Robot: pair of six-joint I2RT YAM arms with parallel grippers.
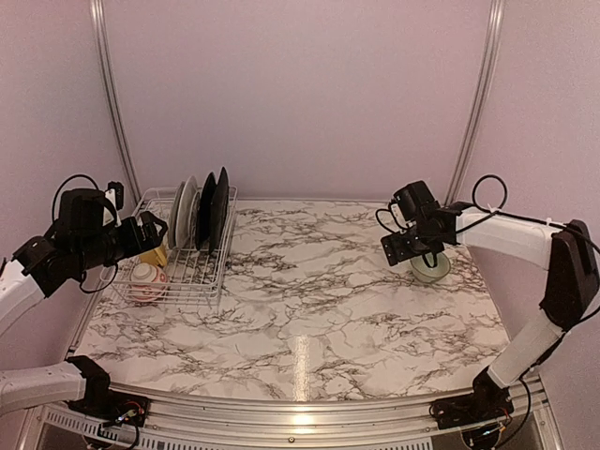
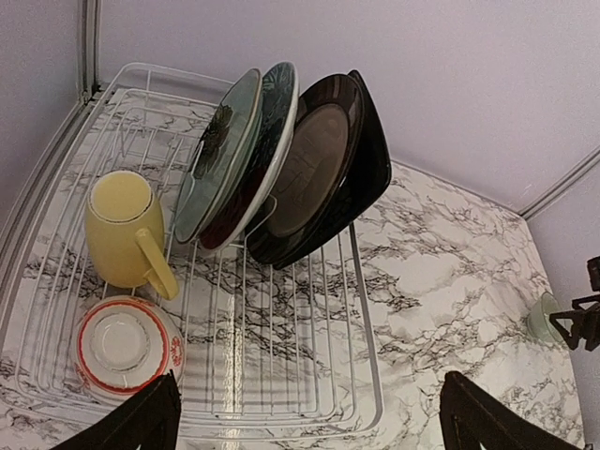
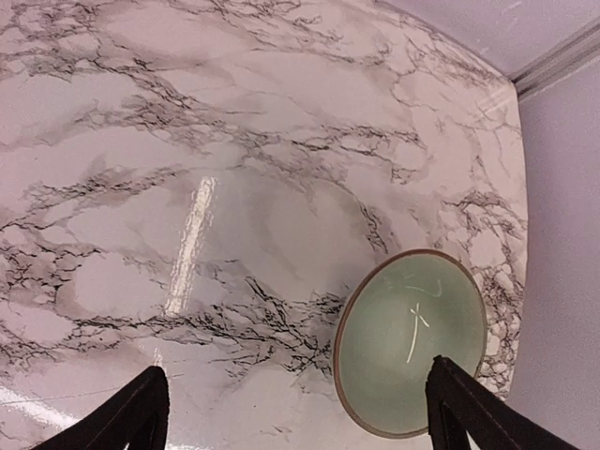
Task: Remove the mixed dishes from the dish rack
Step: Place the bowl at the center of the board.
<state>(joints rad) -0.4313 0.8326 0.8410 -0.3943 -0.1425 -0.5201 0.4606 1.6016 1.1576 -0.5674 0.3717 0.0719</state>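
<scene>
The white wire dish rack (image 1: 217, 272) (image 2: 366, 366) stands at the table's far left. It holds a yellow mug (image 2: 122, 230) (image 1: 156, 255), a red-and-white patterned bowl (image 2: 127, 347) (image 1: 147, 279), and upright plates: a red plate with teal leaves (image 2: 239, 150) and black plates (image 2: 323, 169) (image 1: 214, 208). My left gripper (image 2: 309, 422) (image 1: 150, 230) is open and empty above the rack's near side. The pale green bowl (image 3: 412, 342) (image 1: 431, 269) sits upright on the table at the right. My right gripper (image 3: 295, 417) (image 1: 412, 246) is open and empty just above it.
The marble table (image 1: 309, 300) ends at a metal rail (image 1: 300, 412) in front. Purple walls with metal corner posts (image 1: 473, 103) enclose the back and sides. The rack's front right part (image 2: 281, 328) holds nothing.
</scene>
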